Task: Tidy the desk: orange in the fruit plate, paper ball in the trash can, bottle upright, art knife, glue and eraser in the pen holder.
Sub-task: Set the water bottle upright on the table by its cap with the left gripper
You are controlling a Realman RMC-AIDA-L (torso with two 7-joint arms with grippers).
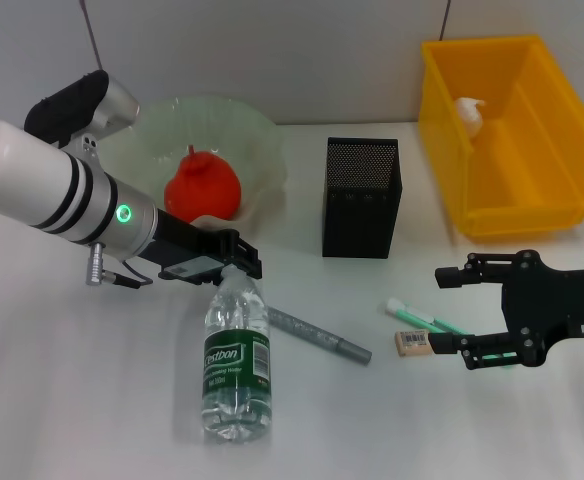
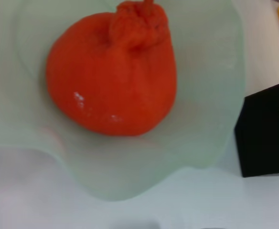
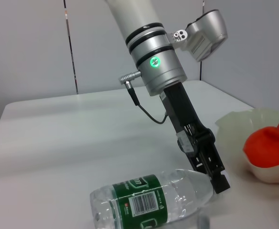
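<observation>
nearest the robot, the bottle (image 1: 237, 362) lay flat on its side on the table (image 1: 92, 400), cap end pointing away toward the bowl, so the standing-up step was clearly not done. the left gripper (image 1: 240, 262) sat right at that cap end, its black fingers reaching down over the neck; the right wrist view put the fingertip (image 3: 219, 182) touching or just beside the bottle's shoulder, but whether the fingers were clamped or loose, i could not tell. just past the bottle a grey speckled stick (image 1: 319, 334) lay loose, probably the art knife, still out of the holder. over on the right, the right gripper (image 1: 457, 311) hovered low with its fingers plainly spread apart, holding nothing; the eraser (image 1: 413, 342) lay just beside the lower finger, next to a green-and-white tube (image 1: 422, 318), likely the glue, which ran between the two fingers. so three small items looked left to go. farther back, the pen holder (image 1: 362, 198) stood upright, its contents hidden. beyond that, good news: the orange (image 1: 203, 185) rested in the fruit plate (image 1: 262, 130), and the paper ball (image 1: 470, 112) lay inside the trash can (image 1: 532, 180). two jobs done by my reckoning.
</observation>
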